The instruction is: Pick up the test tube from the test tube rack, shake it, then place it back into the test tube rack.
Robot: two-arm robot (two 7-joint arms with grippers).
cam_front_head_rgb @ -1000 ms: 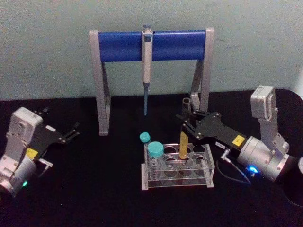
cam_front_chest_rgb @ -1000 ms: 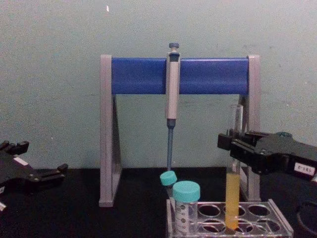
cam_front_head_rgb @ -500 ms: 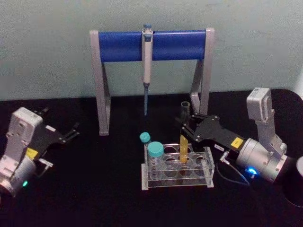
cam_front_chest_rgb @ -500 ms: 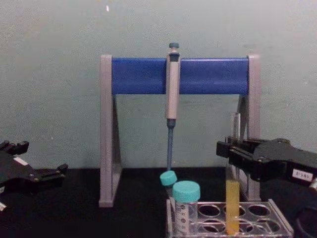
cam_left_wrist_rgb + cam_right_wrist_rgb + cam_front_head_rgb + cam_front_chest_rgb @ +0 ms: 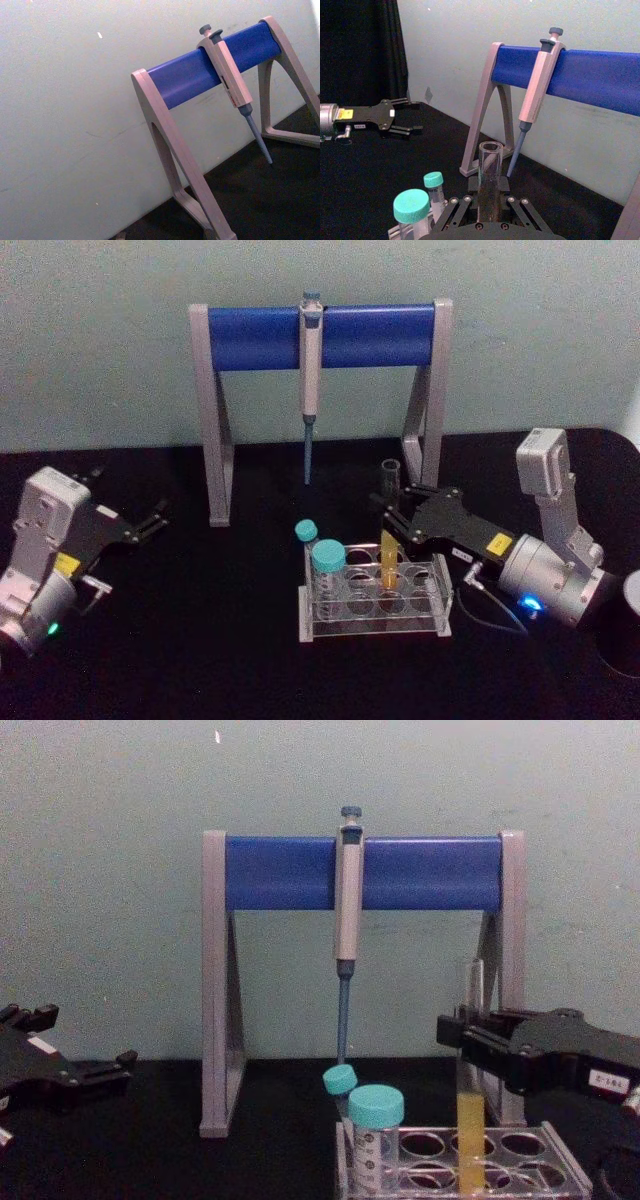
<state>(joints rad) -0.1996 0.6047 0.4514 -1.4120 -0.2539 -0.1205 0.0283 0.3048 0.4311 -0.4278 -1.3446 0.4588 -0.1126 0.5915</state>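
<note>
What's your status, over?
Right gripper shut on test tube, its bottom in test tube rack. Left gripper open, parked left. Teal-capped tubes at rack's left end, apart.

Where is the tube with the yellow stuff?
In the head view, the test tube stands in the test tube rack, right of the teal-capped tubes, held by the right gripper.

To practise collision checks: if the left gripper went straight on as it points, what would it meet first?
Probably the grey left leg of the tall grey-and-blue pipette stand: the black left gripper points toward it, though depth is unclear.
</note>
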